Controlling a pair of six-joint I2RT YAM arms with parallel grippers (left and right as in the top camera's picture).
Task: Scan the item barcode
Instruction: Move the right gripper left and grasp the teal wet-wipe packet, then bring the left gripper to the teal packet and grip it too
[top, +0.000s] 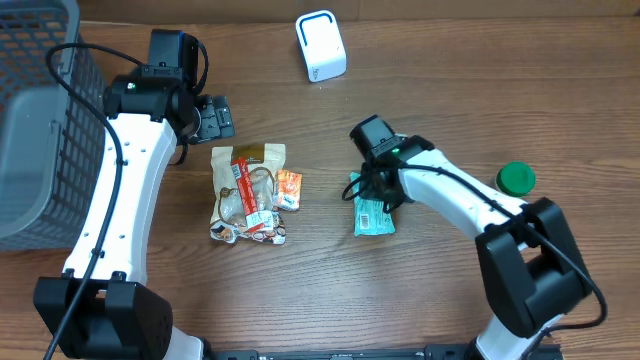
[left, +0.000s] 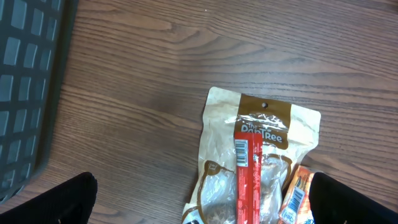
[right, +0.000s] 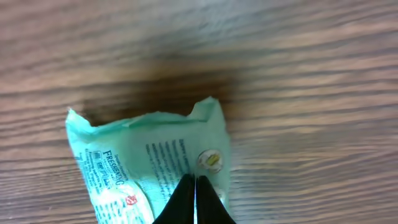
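Two tools: left tool wide open (empty); right tool closed, tips on teal pkt.

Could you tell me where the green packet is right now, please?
Overhead view: the green packet lies on the table right of centre, under the tips of the right gripper, between the snack bags and the green lid.

On the table, a basket stands at the far left edge and a scanner sits at the back near the middle. In front of the scanner and to its left lies a pile of snack bags, overlapping one another, with the left gripper just behind the pile. Right of the pile, apart from it, a pouch lies flat under the tips of the right gripper, and a cap lies well to the right of the pouch.
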